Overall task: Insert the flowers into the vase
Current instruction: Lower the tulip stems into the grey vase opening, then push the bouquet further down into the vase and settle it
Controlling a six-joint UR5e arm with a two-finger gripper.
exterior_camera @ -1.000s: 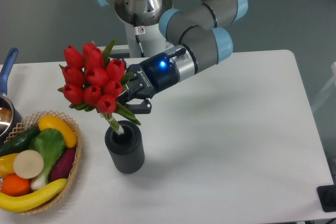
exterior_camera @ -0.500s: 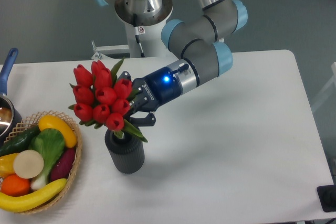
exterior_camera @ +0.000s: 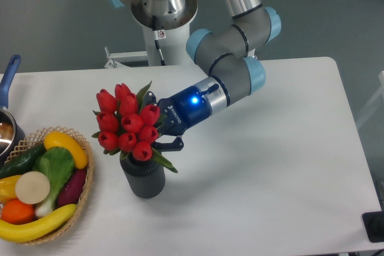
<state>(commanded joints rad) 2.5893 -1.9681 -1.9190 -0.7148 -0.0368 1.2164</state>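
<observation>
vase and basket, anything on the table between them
Nothing: bare white table between the vase and the basket in the camera view.

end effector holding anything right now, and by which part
The end effector holds the flowers, gripping the bunch just below the red heads, right above the vase mouth.

a lab: robot arm point(exterior_camera: 231, 82) over white table point(exterior_camera: 270, 160)
</observation>
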